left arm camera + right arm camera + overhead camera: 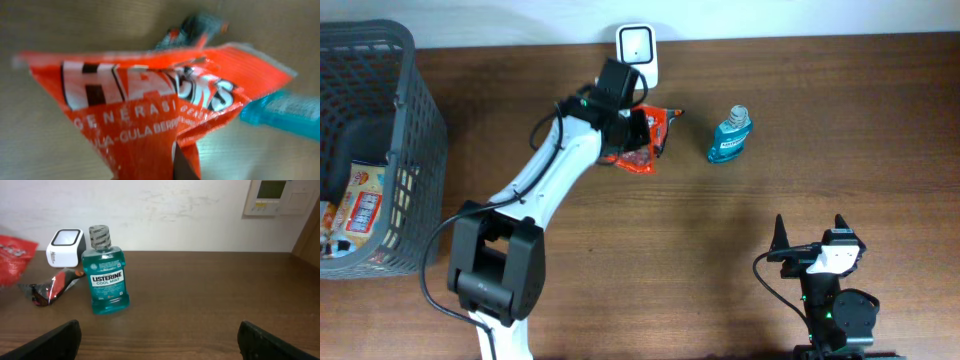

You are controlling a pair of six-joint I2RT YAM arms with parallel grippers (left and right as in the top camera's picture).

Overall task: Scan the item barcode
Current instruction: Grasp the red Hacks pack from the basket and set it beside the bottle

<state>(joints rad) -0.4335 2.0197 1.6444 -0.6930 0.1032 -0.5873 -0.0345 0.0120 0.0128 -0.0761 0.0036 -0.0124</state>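
Red packet (pixel 150 115) in closed left pincer (pixel 638 138), lettering only wrist-side; right pincer (pixel 810 225) wide, empty.

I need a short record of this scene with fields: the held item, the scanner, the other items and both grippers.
held item: red candy packet, pinched by the left gripper
scanner: white barcode scanner at the table's far edge, just beyond the packet
other items: Listerine Cool Mint bottle, upright; dark wrapper lying on the table near it; grey basket holding packages
right gripper: open, empty, apart from all items
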